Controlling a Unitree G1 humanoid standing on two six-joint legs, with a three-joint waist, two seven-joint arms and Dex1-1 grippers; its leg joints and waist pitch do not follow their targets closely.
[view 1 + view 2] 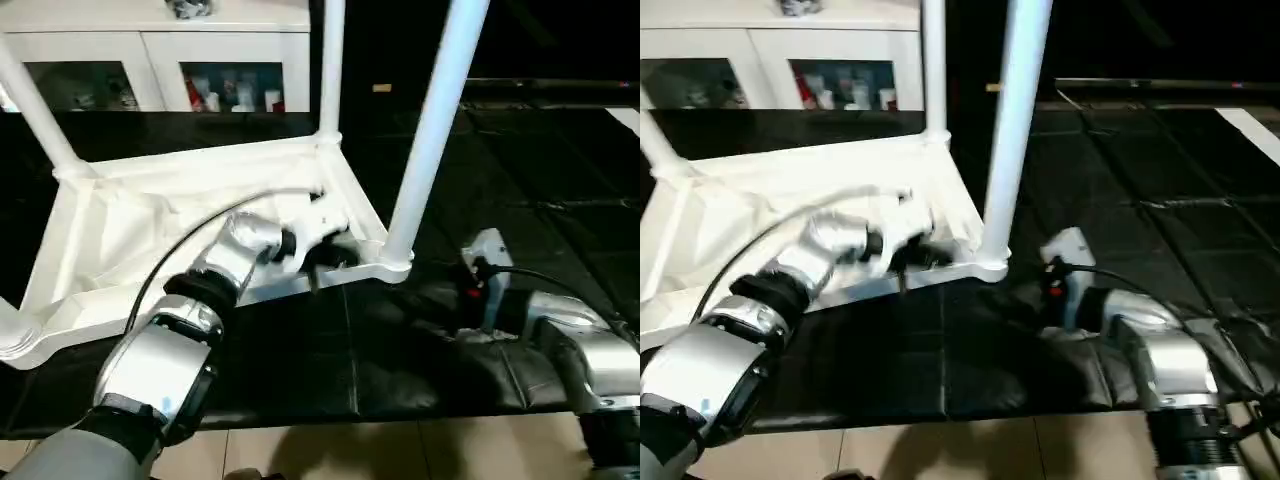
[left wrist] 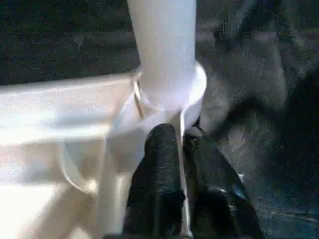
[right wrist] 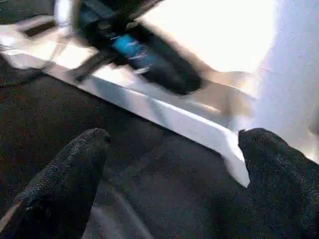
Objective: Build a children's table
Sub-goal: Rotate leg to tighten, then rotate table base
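The children's table lies upside down on a black mat, with the ribbed underside of its top (image 1: 150, 230) facing up. White legs stand in its corner sockets: one at the near right corner (image 1: 430, 130), one behind it (image 1: 330, 70) and one at the far left (image 1: 35, 115). My left gripper (image 2: 180, 134) is shut on the thin rim of the top, just beside the near right leg's socket (image 2: 194, 94). My right gripper (image 3: 174, 137) stands open low over the mat, a short way from that corner, with nothing between its fingers (image 3: 75, 169).
A white glass-door cabinet (image 1: 150, 60) stands behind the table. The black mat (image 1: 330, 350) spreads to the right and ends at a light floor (image 1: 350, 450) in front. A black cable (image 1: 180, 250) loops over my left forearm.
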